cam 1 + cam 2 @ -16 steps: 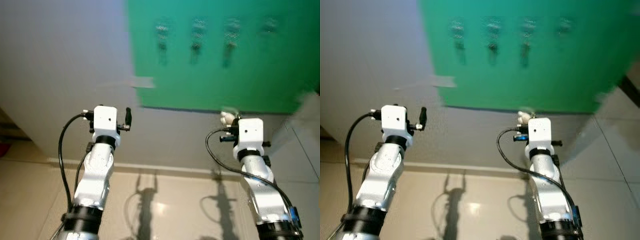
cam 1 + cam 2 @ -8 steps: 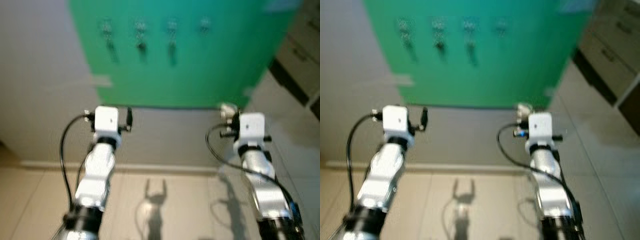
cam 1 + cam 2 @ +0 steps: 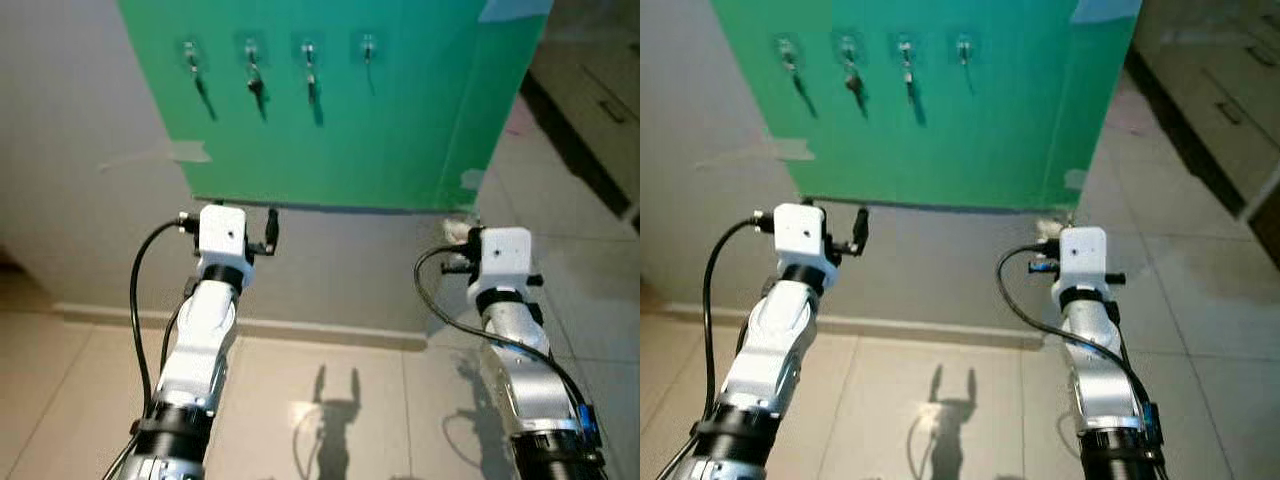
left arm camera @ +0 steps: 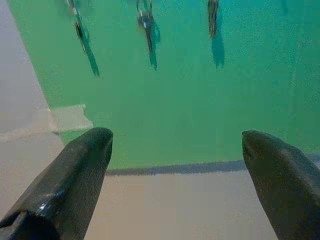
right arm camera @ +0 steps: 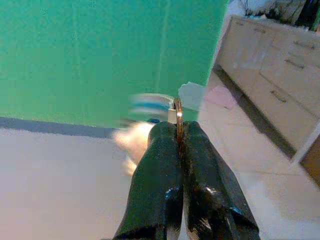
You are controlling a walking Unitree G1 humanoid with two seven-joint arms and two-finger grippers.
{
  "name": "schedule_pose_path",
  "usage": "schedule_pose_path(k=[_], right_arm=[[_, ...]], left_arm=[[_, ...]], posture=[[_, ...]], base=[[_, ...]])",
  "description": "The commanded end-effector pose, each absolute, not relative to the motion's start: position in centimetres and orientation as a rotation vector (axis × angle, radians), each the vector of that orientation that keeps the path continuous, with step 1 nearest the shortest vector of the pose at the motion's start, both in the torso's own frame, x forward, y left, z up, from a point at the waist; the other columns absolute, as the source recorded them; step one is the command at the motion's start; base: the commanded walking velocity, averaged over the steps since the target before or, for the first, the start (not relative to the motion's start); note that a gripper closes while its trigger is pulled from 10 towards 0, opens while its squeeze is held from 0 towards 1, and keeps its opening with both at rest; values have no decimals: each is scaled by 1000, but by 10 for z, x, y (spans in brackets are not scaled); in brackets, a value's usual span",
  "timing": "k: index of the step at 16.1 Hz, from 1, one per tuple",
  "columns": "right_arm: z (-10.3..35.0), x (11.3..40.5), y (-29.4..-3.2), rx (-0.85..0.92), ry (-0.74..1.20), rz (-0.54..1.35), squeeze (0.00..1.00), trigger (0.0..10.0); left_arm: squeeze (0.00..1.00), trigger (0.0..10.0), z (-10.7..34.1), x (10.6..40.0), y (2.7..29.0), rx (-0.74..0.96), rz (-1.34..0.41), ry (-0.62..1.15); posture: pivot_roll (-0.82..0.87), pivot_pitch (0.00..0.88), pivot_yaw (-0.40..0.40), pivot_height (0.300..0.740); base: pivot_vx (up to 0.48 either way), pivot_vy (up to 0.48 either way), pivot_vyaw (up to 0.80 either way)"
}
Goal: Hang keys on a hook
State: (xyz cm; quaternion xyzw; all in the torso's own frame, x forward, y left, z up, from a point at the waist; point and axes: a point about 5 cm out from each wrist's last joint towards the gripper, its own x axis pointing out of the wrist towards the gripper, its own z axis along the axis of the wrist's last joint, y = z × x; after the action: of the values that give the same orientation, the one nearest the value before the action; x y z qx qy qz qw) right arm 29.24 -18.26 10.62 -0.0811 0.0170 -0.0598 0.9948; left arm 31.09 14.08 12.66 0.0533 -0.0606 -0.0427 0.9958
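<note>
Right wrist view: right gripper (image 5: 180, 131) pressed together on a thin brass key ring (image 5: 177, 116), pinched edge-on between the two black fingertips (image 5: 165, 137), with a blurred pale and blue-striped fob (image 5: 142, 112) dangling just beyond. Behind it, green board (image 5: 100, 55) on a grey wall (image 5: 60, 165), pale cabinets (image 5: 272, 65) off to the side.

Left wrist view: left gripper (image 4: 177, 142) spread wide, nothing between the fingers (image 4: 82, 165), pointed at the green board below three hanging key bunches (image 4: 146, 22).

Head views: both arms raised before the wall, well apart, wrists level with the board's lower edge. Four hooks (image 3: 368, 44) in a row near the board's top; the three towards the left each carrying something dark and hanging, the rightmost hook looking bare. Key fob (image 3: 456, 231) just left of the right wrist's white housing, below the board's lower right corner (image 3: 470, 180), well apart from the hooks. Scrap of tape (image 3: 188, 152) at the board's left edge. Tiled floor (image 3: 340, 400) below with the grippers' shadows on it.
</note>
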Motion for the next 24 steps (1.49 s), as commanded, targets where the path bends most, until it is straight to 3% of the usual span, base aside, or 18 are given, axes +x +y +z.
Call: schedule_pose_path(k=[1,5,15,20,24], right_arm=[[109,295,-181,-130,26,-113,0,10000],[110,300,-177,-139,30,-96,0,10000],[116,315,-163,-194,-7,2,0,10000],[120,316,-159,-139,-35,-12,0,10000],[143,311,-159,-165,-80,222,0,10000]], left_arm=[[0,10000,130,312,140,109,-100,-135],[0,10000,130,310,143,118,-102,-137],[0,10000,131,308,148,142,-115,-146],[0,10000,130,306,147,158,-141,-148],[0,10000,123,294,130,186,-318,-124]], posture=[[-150,7,64,740],[-136,10,51,740],[-107,0,28,740],[-93,0,28,740],[-78,3,42,740]], base=[[0,0,0],[310,0,-575],[392,0,0],[398,0,480],[0,0,0]])
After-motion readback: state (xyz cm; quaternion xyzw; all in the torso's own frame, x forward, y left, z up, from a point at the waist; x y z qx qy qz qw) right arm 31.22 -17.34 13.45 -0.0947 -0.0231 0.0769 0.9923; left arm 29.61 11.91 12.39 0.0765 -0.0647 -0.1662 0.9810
